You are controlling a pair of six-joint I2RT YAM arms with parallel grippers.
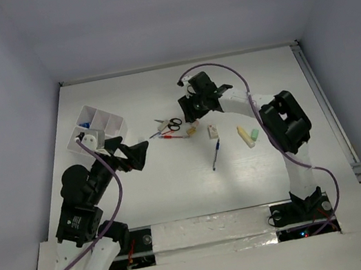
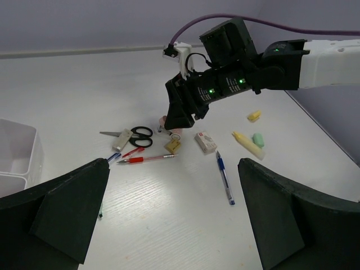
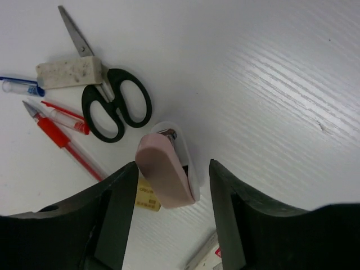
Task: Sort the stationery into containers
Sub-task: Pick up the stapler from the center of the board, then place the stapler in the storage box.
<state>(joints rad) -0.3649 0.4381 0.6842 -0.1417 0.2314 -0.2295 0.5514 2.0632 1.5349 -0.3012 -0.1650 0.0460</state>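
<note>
Two claws show over the white desk (image 1: 178, 198), and the black-handled scissors (image 1: 172, 124) lie near its middle with their blades shut.

The right claw (image 3: 174, 169) hangs just right of the scissors' handles, its fingers apart on either side of a pink stapler with a whitish base. A thin strip of desk shows between the stapler and one finger. On the other side I cannot tell whether the finger touches it. The stapler overlaps a tan eraser (image 2: 172, 145) in the wrist view.

The left claw (image 1: 133, 154) sits well left of the scissors and nearer the arm bases, spread wide with nothing between its fingers.

A dirty white block (image 3: 70, 73) rests across the scissors' blades. Beside the handles on the near side lie a red pen (image 3: 59, 138) and a thinner red one (image 3: 64, 115), and a clear piece with a blue end (image 3: 22, 87) lies by the blades.

Right of the scissors, in order, come a white block with red print (image 2: 206, 142), a blue pen (image 2: 224, 177) nearer the bases, then a pale yellow-green marker (image 2: 247, 143) touching a green eraser (image 2: 258, 139). A yellow eraser (image 2: 254, 116) lies beyond those two.

The white organiser box (image 1: 115, 127) stands tilted well left of the scissors, past the left claw, its open compartments showing.
</note>
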